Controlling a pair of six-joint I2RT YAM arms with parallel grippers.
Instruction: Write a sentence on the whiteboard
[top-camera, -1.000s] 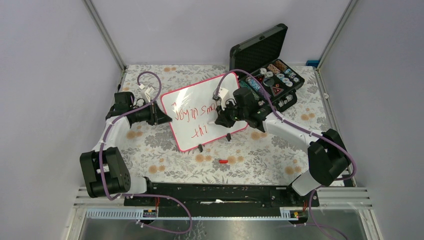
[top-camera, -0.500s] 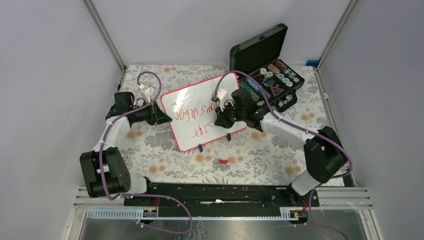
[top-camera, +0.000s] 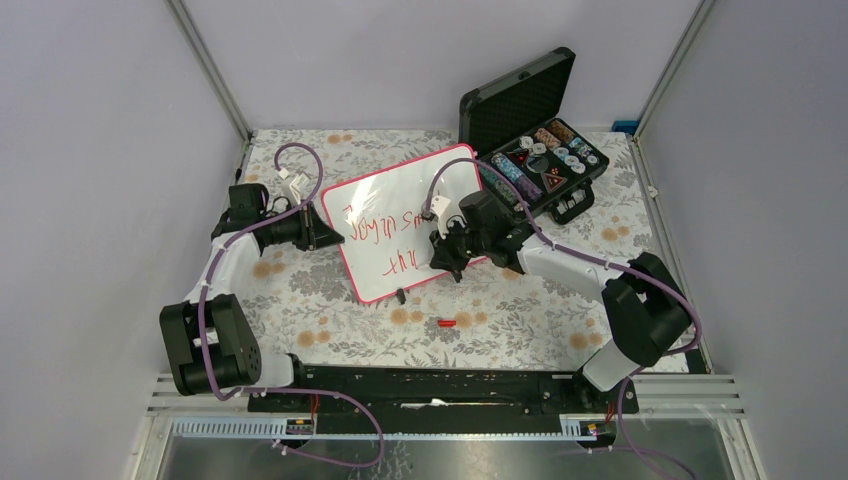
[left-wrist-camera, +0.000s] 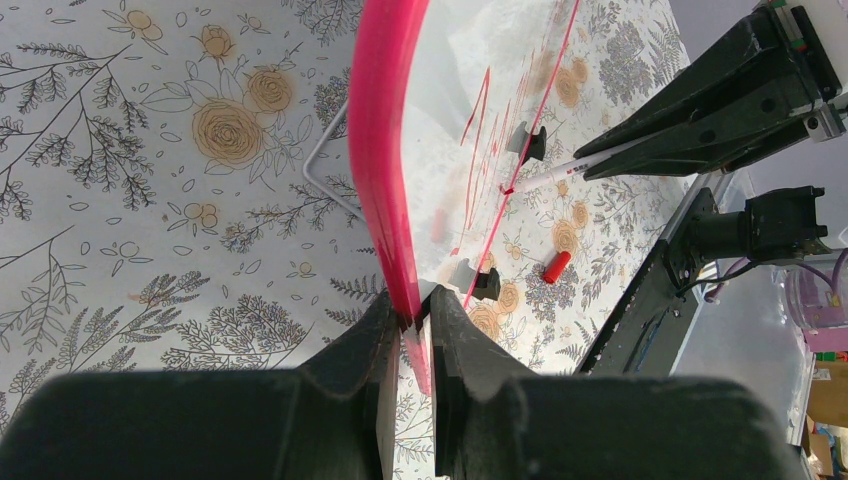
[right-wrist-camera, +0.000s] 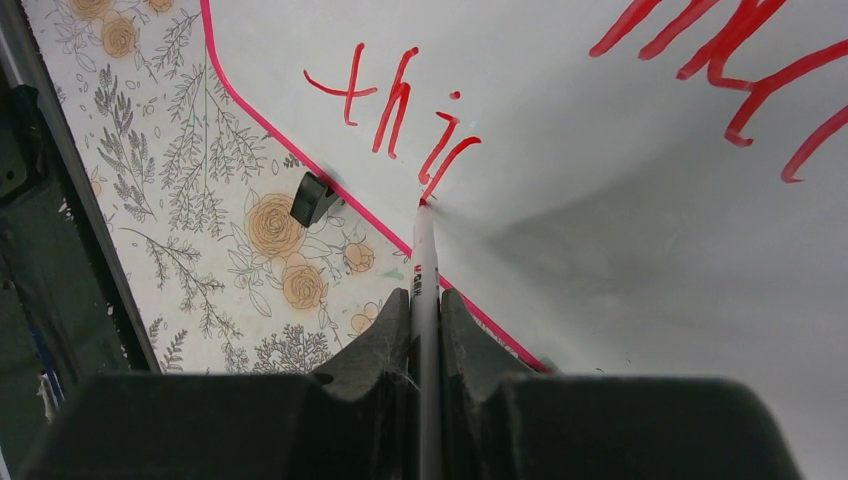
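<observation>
As my right gripper (right-wrist-camera: 425, 300) clamped the marker (right-wrist-camera: 424, 250), its tip touched the whiteboard (right-wrist-camera: 620, 230) at the last red stroke of the sentence (right-wrist-camera: 400, 100), a contact in view from above. My left gripper (left-wrist-camera: 412, 318) pinched the board's pink rim. From above, the board stood tilted on the table (top-camera: 300, 290), toward its far edge.

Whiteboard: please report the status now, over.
Left jaws shut on whiteboard rim. Right jaws shut on marker, tip touching board. Sentence unfinished, second line at "thi". Red cap on table, clear of board.
</observation>
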